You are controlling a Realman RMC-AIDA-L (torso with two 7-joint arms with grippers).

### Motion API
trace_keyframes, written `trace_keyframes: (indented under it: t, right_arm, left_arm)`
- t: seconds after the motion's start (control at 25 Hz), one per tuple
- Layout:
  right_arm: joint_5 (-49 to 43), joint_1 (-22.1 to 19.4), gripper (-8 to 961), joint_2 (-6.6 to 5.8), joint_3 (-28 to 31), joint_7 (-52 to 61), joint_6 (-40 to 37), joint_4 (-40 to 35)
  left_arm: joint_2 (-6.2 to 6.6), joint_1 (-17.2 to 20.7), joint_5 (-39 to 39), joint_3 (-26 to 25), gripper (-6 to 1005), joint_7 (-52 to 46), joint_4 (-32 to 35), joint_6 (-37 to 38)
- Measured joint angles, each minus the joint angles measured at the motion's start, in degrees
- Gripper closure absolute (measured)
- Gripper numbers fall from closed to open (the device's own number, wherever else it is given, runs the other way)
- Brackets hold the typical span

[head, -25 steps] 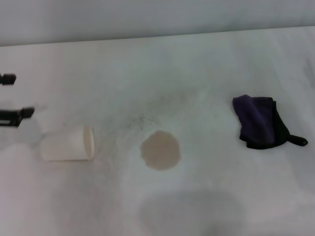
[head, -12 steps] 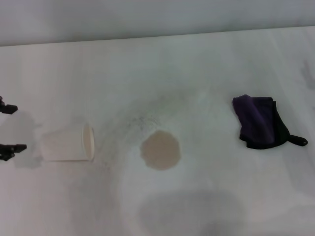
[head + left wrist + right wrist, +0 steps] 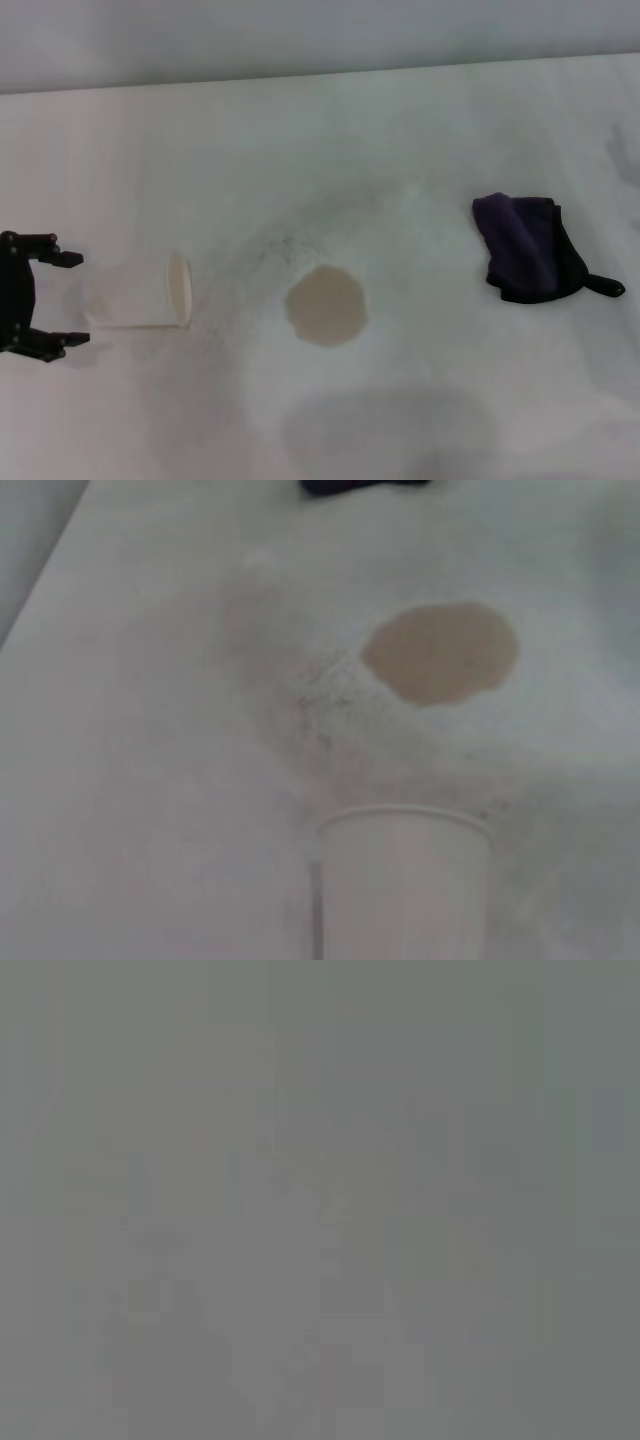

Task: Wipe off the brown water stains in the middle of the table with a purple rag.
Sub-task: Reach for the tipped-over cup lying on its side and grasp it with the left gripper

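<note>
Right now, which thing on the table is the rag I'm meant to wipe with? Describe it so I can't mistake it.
On the white table, look past the brown water stains toward the robot's right side. The purple rag lies there alone, crumpled. It is the only dark thing: purple cloth with black edging and a small black tab, unlike the pale paper cup on its side by the open left gripper.

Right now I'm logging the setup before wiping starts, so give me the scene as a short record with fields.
stain: brown water stains, one roundish patch mid-table, unwiped
rag: purple rag, crumpled on the table, to the robot's right of the stain, untouched
cup: paper cup lying on its side, mouth toward the stain
left gripper: left gripper open, fingers either side of the cup's base end
right gripper: not in view
</note>
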Motion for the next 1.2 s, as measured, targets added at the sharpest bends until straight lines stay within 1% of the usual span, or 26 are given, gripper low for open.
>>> trace_keyframes:
  t: [0.32, 0.48, 0.68, 0.8, 0.92, 1.0, 1.2]
  right_arm:
    - [0.0, -0.14, 124, -0.03, 0.0, 0.12, 0.01, 0.54]
    - [0.0, 0.01, 124, -0.04, 0.0, 0.14, 0.01, 0.56]
    - [0.0, 0.04, 123, -0.03, 0.0, 0.15, 0.08, 0.59]
    - [0.0, 0.03, 123, 0.02, 0.0, 0.15, 0.1, 0.97]
    - [0.0, 0.02, 123, 0.05, 0.0, 0.15, 0.16, 1.59]
    - [-0.02, 0.01, 123, 0.05, 0.0, 0.15, 0.4, 1.93]
    - [-0.09, -0.05, 124, 0.06, 0.0, 0.15, 0.67, 2.28]
  left_arm:
    - [-1.05, -0.1, -0.39, -0.38, 111, 4.12, -3.45, -5.67]
    - [-1.79, -0.69, -0.57, -0.5, 111, 6.19, -5.34, -6.5]
    - [-2.13, -1.82, -0.59, -0.5, 110, 6.58, -7.78, -7.6]
    - [-2.72, -2.03, -0.2, -0.23, 111, 6.8, -9.14, -9.55]
    - [-2.93, -2.13, -0.04, -0.03, 111, 7.12, -10.06, -10.62]
    - [-3.33, -2.44, -0.07, -0.01, 111, 7.8, -11.71, -12.47]
    - [-3.66, -2.51, -0.09, -0.08, 110, 8.61, -11.94, -13.76]
